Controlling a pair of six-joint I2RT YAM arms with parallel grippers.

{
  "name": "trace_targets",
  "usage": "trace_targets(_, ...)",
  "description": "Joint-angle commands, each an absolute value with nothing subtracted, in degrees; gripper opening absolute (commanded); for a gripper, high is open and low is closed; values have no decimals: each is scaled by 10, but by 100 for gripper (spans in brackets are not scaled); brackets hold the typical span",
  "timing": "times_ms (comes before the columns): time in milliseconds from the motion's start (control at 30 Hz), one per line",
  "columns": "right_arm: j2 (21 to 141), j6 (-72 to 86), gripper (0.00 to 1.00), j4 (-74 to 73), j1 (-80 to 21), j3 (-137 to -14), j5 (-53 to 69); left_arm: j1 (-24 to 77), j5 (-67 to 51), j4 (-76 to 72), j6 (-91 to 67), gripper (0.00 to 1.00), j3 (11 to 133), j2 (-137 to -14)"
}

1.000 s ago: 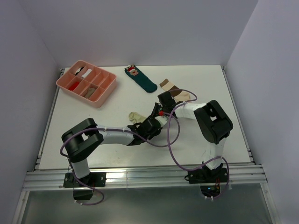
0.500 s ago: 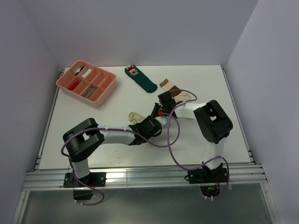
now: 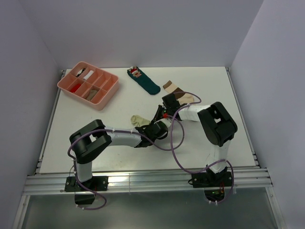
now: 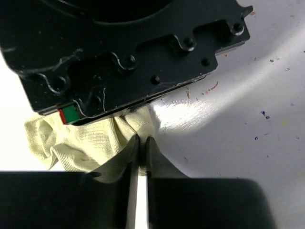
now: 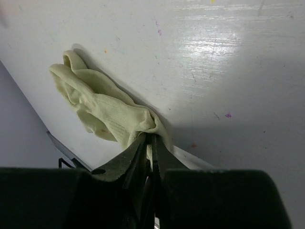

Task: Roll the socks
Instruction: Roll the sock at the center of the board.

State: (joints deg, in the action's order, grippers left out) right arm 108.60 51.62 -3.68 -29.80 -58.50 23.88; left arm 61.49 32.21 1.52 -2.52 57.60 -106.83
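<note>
The plain tan sock (image 3: 138, 119) lies crumpled at the table's middle; it looks pale yellow in the wrist views (image 5: 102, 109) (image 4: 81, 143). My left gripper (image 3: 157, 127) is shut on one edge of it, as the left wrist view (image 4: 141, 143) shows. My right gripper (image 3: 161, 116) is shut on the same end (image 5: 150, 139), right against the left one. The right gripper's black body (image 4: 124, 52) fills the top of the left wrist view. The cream sock with brown and tan bands (image 3: 177, 91) lies flat behind the right gripper, untouched.
A dark teal sock with a red-and-white figure (image 3: 143, 80) lies at the back centre. A pink divided tray (image 3: 106, 98) with small items stands at the back left. Purple cables (image 3: 174, 143) loop over the table between the arms.
My left arm has shifted a little to the right, closing up to the right gripper. The tan sock and the right arm have hardly moved.
</note>
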Motion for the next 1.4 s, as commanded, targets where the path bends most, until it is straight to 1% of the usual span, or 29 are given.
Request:
trace_targets(0,1098,504,17,-73,-304,-565,224,610,304,76,-54,10,580,-1101)
trace_targets(67,1089,497,17,-67,-302,-564,228,608,299,79,-65,1,581,-1101)
trace_targets(200,1063,483,18,-53,-295,-563,238,597,254,89,-99,1,584,-1091)
trace_targets(333,1010,473,22,-34,-286,-555,242,566,161,68,-149,1,569,-1050)
trace_targets(367,1000,469,23,-29,-283,-553,243,559,114,64,-160,1,566,-1042)
trace_targets(400,991,468,24,-26,-280,-553,242,551,93,62,-180,1,559,-1038)
trace_targets(467,962,469,28,-19,-272,-547,238,528,40,48,-204,1,553,-1023)
trace_targets(567,928,476,34,-4,-258,-534,230,502,2,34,-230,1,543,-1015)
trace_targets(667,897,487,41,19,-245,-507,212,476,-60,10,-265,1,533,-1009)
trace_targets(700,886,490,48,23,-243,-493,204,469,-101,5,-277,1,523,-1006)
trace_targets(733,883,491,52,25,-243,-487,201,461,-119,-16,-288,1,518,-1005)
trace_targets(800,878,492,57,32,-242,-469,197,434,-168,-49,-326,1,501,-1004)
trace_targets(900,871,507,58,61,-242,-430,199,403,-223,-94,-374,1,478,-1003)
trace_targets(1100,889,537,57,129,-256,-373,215,352,-288,-178,-475,1,434,-1001)
trace_targets(1233,911,561,57,183,-277,-357,217,322,-324,-257,-549,1,410,-1007)
trace_targets(1367,945,570,55,205,-289,-366,228,300,-350,-314,-599,1,382,-1019)
